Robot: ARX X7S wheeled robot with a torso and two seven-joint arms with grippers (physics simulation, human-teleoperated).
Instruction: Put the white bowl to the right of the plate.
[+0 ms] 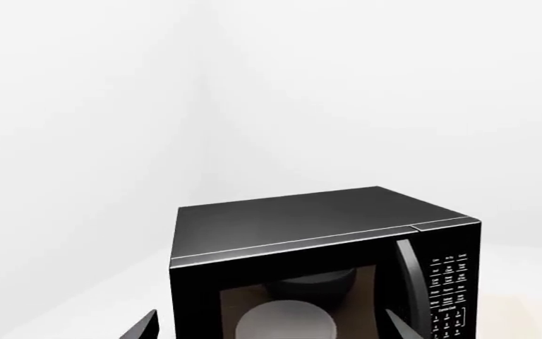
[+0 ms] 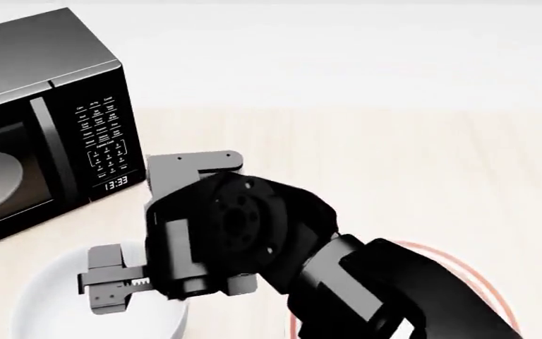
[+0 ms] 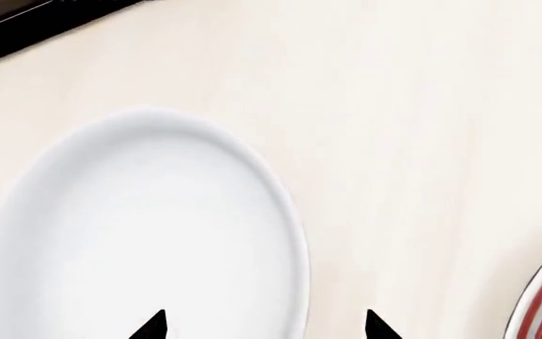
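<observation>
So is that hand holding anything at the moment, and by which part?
Nothing is held. The right hand is open, its fingertips either side of the white bowl's rim without closing on it. The left hand shows nothing held.

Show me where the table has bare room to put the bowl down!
Bare table stretches behind the plate and right of the microwave, out to the right edge. It is crowded near the front left, where the white bowl, the right gripper and the plate sit close together.

We see a smooth, matt white bowl [image 3: 149,233] on a pale wood-grain desk [image 3: 394,106]; beside it, the microwave [image 2: 36,106] looks glossy black with a brushed-metal sheen.
</observation>
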